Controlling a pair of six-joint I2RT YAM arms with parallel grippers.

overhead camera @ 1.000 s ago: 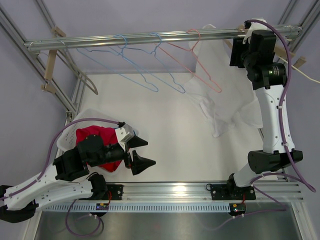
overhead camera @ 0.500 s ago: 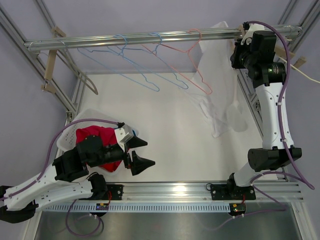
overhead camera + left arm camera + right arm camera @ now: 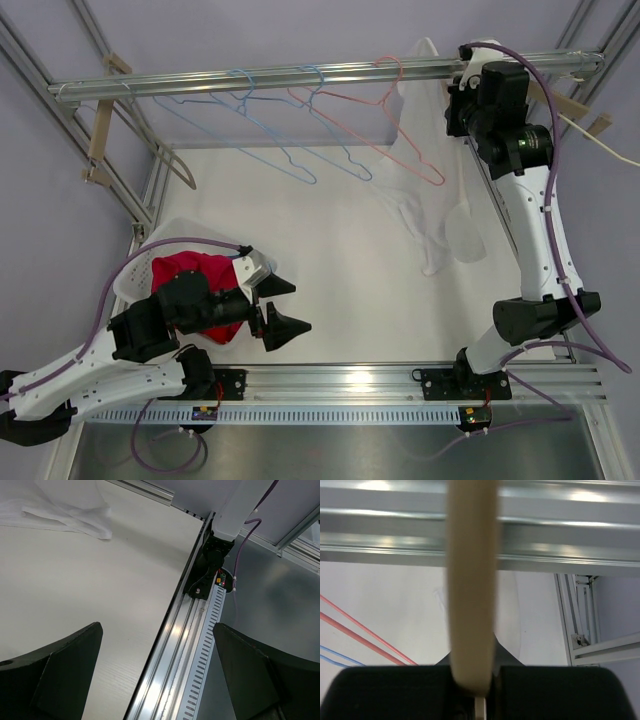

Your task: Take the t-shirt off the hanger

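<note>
A white t-shirt (image 3: 428,170) hangs at the right end of the rail, draping down to the table. It also shows as white cloth (image 3: 60,515) in the left wrist view. My right gripper (image 3: 466,88) is up at the rail, shut on the beige wooden hanger (image 3: 472,580), whose arm runs straight up between the jaws of that gripper (image 3: 472,682). Part of the hanger (image 3: 560,100) sticks out behind the wrist. My left gripper (image 3: 283,305) stands open and holds nothing, well above the table's near edge; its fingertips (image 3: 75,655) are far apart.
Blue wire hangers (image 3: 290,150) and a pink one (image 3: 400,140) hang on the metal rail (image 3: 250,78). A white basket (image 3: 140,275) with a red garment (image 3: 190,275) sits at the left. Frame posts stand on both sides, and the slotted base rail (image 3: 200,645) runs along the front.
My right gripper has shut on the wooden hanger and shifted left along the rail. The t-shirt swung left and hangs narrower. The left arm has stayed still.
</note>
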